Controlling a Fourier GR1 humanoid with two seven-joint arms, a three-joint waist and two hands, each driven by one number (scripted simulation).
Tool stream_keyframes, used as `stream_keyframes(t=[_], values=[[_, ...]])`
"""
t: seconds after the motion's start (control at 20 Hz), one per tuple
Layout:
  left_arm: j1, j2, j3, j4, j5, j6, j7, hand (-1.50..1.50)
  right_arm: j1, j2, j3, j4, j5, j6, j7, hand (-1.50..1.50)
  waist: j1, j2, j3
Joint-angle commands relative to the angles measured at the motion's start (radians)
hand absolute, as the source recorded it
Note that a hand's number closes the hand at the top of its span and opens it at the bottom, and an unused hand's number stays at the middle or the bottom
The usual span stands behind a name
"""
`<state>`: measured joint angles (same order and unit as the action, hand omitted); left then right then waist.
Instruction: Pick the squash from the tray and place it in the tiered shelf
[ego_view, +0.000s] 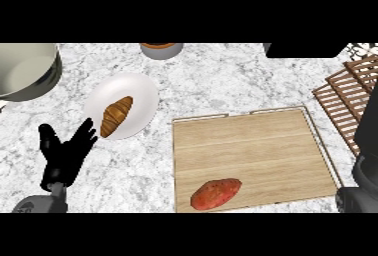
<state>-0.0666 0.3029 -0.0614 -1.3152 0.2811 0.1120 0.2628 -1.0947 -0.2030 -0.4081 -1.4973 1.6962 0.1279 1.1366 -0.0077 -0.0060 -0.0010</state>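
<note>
A reddish-orange, lumpy squash (215, 194) lies at the near left corner of a flat wooden tray (251, 145). The tiered shelf (345, 97), made of brown wooden slats, stands at the right edge, just beyond the tray's far right corner. My left hand (65, 152) rests open at the lower left, fingers up, well left of the tray. Only a dark part of my right arm (366, 150) shows along the right edge, and its hand is out of the picture. Nothing touches the squash.
A white plate (140, 92) holding a croissant (117, 116) sits left of the tray, close to my left fingertips. A large metal pot (26, 70) stands at the far left, a small cup (161, 49) at the back, a black object (303, 50) at the back right.
</note>
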Motion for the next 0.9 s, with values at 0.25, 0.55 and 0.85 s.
stream_keyframes(t=[0.25,0.55,0.85], values=[[0.051,-0.001,0.004,-0.024,-0.008,-0.033,-0.036,0.0,-0.049,-0.156,-0.159,0.036,-0.043,0.152,-0.014,1.5,0.009,0.004,0.001],[0.052,-0.036,-0.016,-0.073,-0.035,0.017,0.008,0.0,0.008,-0.21,-0.233,0.015,-0.124,0.245,-0.11,1.5,0.006,0.001,0.001],[0.042,-0.016,0.002,-0.117,-0.029,-0.007,0.062,0.0,0.065,-0.26,-0.235,0.067,-0.15,0.207,-0.131,1.5,0.012,0.004,0.001]])
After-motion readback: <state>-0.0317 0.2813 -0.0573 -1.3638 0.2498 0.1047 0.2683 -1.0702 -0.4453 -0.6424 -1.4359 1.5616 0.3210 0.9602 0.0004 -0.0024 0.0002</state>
